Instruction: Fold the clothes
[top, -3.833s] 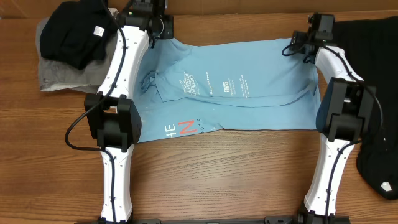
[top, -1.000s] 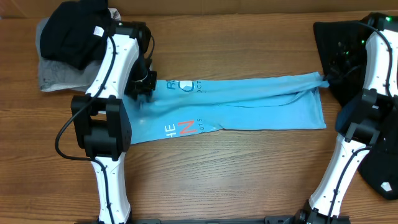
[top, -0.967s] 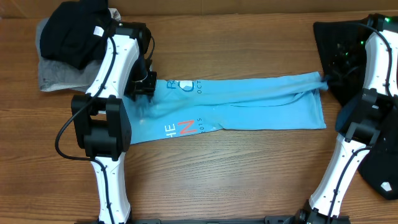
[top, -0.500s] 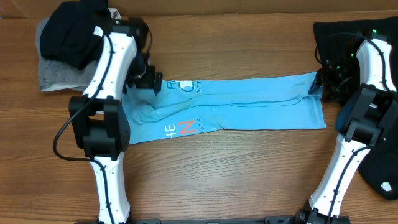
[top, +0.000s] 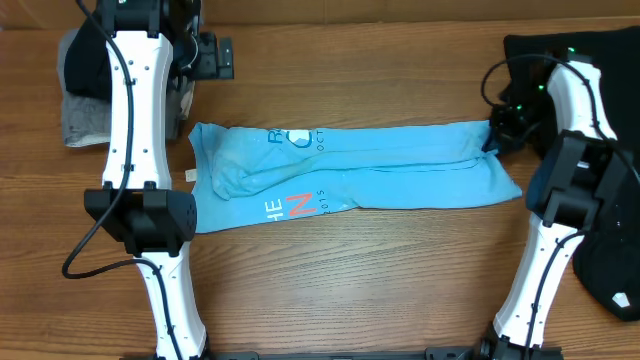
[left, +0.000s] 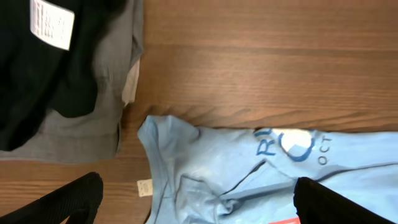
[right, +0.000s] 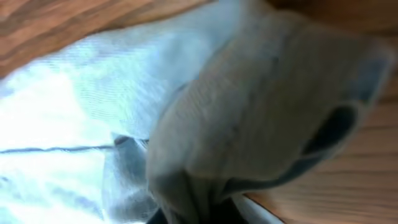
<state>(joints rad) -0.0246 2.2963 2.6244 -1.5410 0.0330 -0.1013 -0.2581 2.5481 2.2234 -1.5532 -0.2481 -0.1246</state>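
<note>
- Jaws of the left gripper (top: 212, 56) stand wide apart with nothing between them, raised over the far left of the table (top: 380, 290). At the right gripper (top: 495, 135) the wrist view shows only blurred, bunched blue cloth, and it is clenched on the cloth.
- The light blue T-shirt (top: 380, 165) lies as a long band across the middle of the table, lettering along its near edge. Its left end is rumpled, so any fold laid over that end likely presses the wrinkles in.
- If the right gripper pulls away, it could drag the band askew or tug the fold open.
- The left gripper hangs just beside the pile at the far left, a black garment (top: 80, 60) on a grey one (top: 85, 120). A descent aimed too far left may snag that pile instead of the shirt.
- A large black garment (top: 615, 250) lies near the shirt's right end, where a wide swing of the right arm could catch it.
</note>
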